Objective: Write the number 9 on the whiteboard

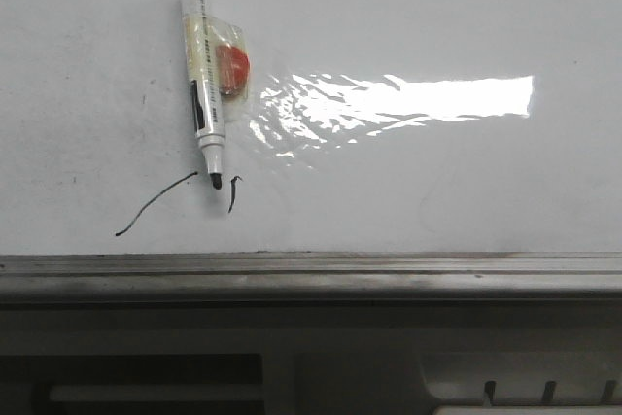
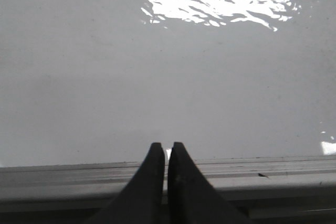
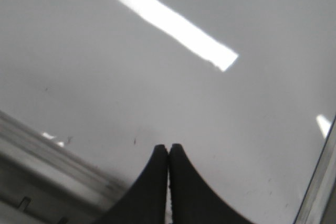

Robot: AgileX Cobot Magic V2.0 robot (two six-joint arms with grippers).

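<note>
The whiteboard (image 1: 437,191) fills the front view, glossy white with a grey metal edge strip (image 1: 311,274) along its near side. A white marker (image 1: 202,65) lies on it uncapped, black tip (image 1: 216,182) toward the near edge, with an orange piece (image 1: 232,67) taped to its barrel. Neither gripper holds it. No number 9 is in view. Only a short curved black stroke (image 1: 155,203) and a small tick (image 1: 233,193) show beside the tip. My left gripper (image 2: 167,145) is shut on nothing over the edge strip (image 2: 262,174). My right gripper (image 3: 168,147) is shut on nothing above bare board (image 3: 236,129).
A bright glare patch (image 1: 428,99) lies right of the marker. Below the edge strip, the robot's base shows dark recesses (image 1: 146,376). A second board edge (image 3: 317,182) runs along the right wrist view's side. Neither arm appears in the front view.
</note>
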